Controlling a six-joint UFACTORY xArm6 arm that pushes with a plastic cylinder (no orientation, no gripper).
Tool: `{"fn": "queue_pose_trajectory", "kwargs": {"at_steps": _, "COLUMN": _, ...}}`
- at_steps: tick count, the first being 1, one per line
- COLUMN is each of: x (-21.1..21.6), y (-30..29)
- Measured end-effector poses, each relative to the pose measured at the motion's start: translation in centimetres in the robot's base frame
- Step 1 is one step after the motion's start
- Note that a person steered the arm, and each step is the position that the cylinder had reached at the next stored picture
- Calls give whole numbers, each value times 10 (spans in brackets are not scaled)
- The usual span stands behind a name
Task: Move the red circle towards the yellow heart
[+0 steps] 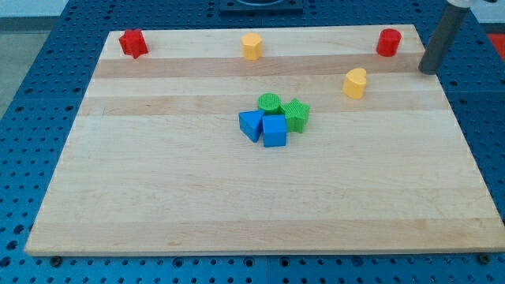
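While my tip (428, 71), lacking fingers, rests right of the red circle (387, 42), the wooden board (260, 197) covers blue pegboard (31, 118).

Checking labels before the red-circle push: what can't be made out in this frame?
- My tip: rod's upper part cut off by the view's top; whether the tip touches the board is unclear.
- Green blocks and blue blocks: huddled together, overlapping, shapes partly hidden.
- Red circle, yellow heart: small, outlines coarse.
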State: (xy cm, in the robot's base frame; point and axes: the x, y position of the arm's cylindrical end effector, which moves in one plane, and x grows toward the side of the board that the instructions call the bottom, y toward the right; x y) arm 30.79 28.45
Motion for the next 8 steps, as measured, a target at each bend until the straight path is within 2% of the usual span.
{"fn": "queue_pose_trajectory", "kwargs": {"at_steps": 5, "x": -74, "y": 0}}
{"fn": "queue_pose_trajectory", "kwargs": {"at_steps": 8, "x": -76, "y": -6}}
